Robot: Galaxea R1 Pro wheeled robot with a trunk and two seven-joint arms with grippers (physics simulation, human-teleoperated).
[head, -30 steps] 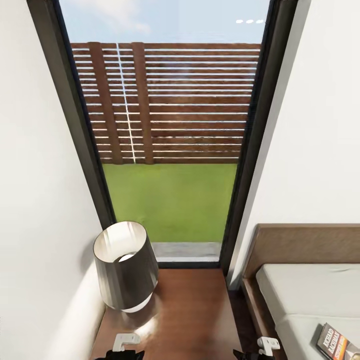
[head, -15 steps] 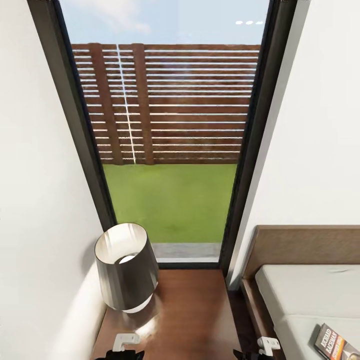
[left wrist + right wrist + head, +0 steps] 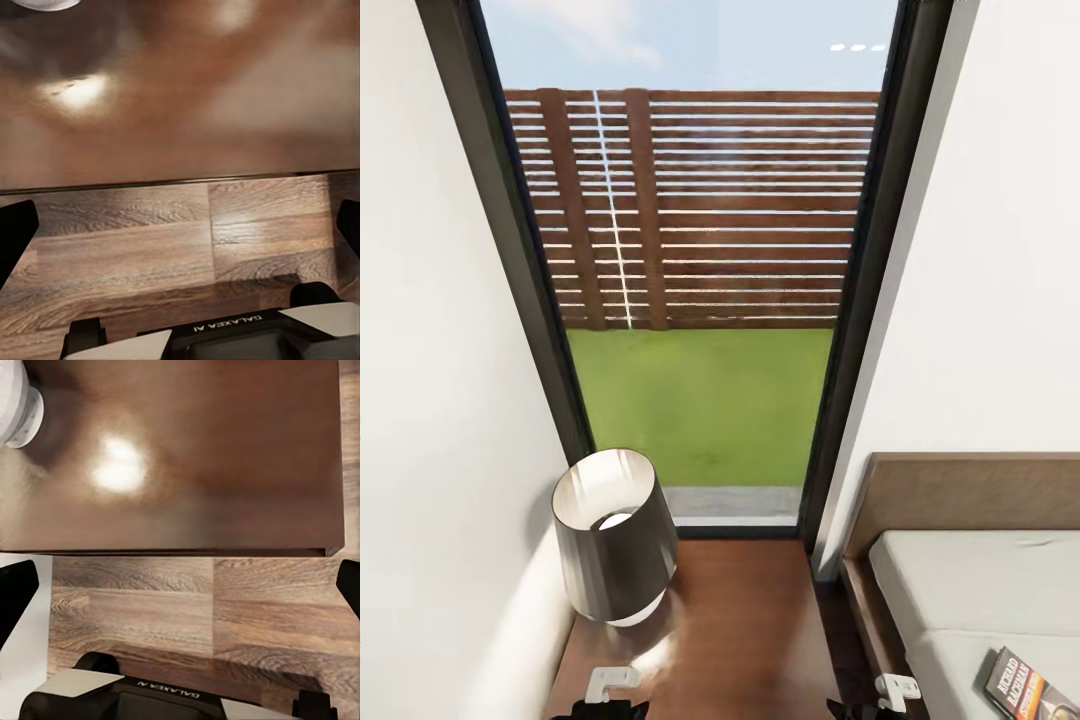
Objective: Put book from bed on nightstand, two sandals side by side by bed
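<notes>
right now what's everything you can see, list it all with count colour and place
window: one, black frame, tall, straight ahead between white walls
fence: one, brown slats, outside beyond the grass
lamp: one, dark shade with pale inside, on the far left of the nightstand
nightstand: one, glossy dark brown, below the window, left of the bed
bed: one, brown frame and headboard, pale mattress, at lower right
book: one, orange and white cover, flat on the mattress near the lower right corner
floor: light brown wood planks, in front of the nightstand
left gripper: black fingers spread wide, over the floor
right gripper: black fingers spread wide, over the floor
</notes>
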